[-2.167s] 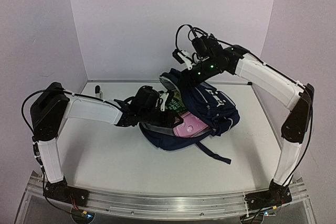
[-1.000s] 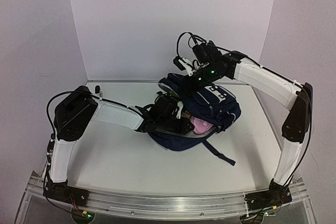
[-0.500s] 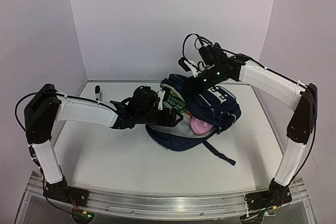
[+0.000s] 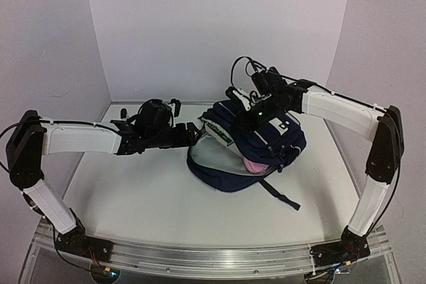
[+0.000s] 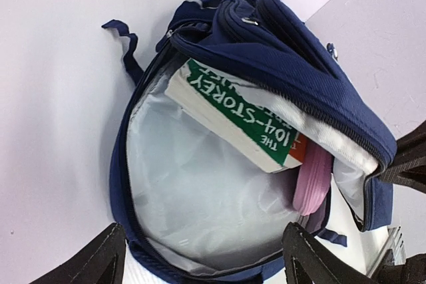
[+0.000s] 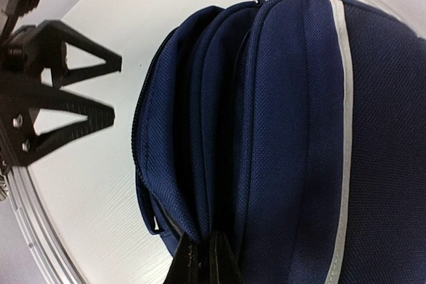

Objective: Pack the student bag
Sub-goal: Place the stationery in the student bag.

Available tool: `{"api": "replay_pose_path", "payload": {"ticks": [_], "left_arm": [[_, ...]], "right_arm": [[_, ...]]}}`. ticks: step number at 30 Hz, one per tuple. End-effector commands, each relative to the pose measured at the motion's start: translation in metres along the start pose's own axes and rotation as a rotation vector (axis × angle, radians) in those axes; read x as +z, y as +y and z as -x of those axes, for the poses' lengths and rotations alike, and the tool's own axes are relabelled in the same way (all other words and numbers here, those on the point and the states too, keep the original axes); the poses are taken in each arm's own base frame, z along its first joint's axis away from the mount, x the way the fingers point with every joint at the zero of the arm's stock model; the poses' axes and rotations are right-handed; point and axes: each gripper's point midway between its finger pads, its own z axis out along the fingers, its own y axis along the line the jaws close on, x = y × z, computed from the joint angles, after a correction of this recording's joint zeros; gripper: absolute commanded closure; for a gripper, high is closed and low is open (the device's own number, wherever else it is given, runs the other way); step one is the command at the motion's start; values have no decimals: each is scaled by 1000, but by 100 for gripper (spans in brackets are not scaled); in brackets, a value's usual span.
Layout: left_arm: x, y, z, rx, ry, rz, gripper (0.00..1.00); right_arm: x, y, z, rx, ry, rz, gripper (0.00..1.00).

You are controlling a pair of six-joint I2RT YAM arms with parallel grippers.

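A: Where's the student bag (image 4: 269,141)?
B: Mid-table (image 4: 133,191), its mouth gaping toward nine o'clock, with a book (image 5: 239,121) and a pink case (image 5: 311,181) inside.
A: Pincers?
B: The right gripper (image 6: 202,257) pinches its rim at twelve o'clock. The left gripper (image 4: 192,133) stands wide and empty, just outside at nine.

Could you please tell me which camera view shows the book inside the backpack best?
The left wrist view: the book lies in the open backpack, green spine readable. The top external view shows only a green-white sliver; the right wrist view, only the bag's outside.
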Motion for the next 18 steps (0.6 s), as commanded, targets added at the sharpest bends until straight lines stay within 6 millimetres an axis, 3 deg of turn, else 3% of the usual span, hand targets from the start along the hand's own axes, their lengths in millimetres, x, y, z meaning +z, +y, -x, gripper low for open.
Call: {"api": "replay_pose_path", "payload": {"ticks": [1, 5, 9, 12, 15, 16, 18], "left_arm": [[-15, -11, 6, 11, -14, -56, 19], [-14, -19, -9, 5, 13, -141, 22], [-19, -16, -16, -3, 18, -144, 23], [-24, -12, -15, -10, 5, -129, 23], [-27, -10, -15, -19, -3, -119, 23], [-28, -11, -15, -19, -5, -120, 23], [-30, -14, -18, -7, -2, -122, 23]], "right_arm": [[5, -3, -15, 43, 33, 26, 100], [26, 10, -15, 48, 51, 68, 100], [49, 28, 2, 34, 45, 92, 100], [63, 36, 30, 20, 0, 80, 100], [62, 31, 76, 30, -99, 42, 100], [56, 28, 89, 27, -131, 29, 97], [40, 24, 109, 24, -189, 17, 81]]}}
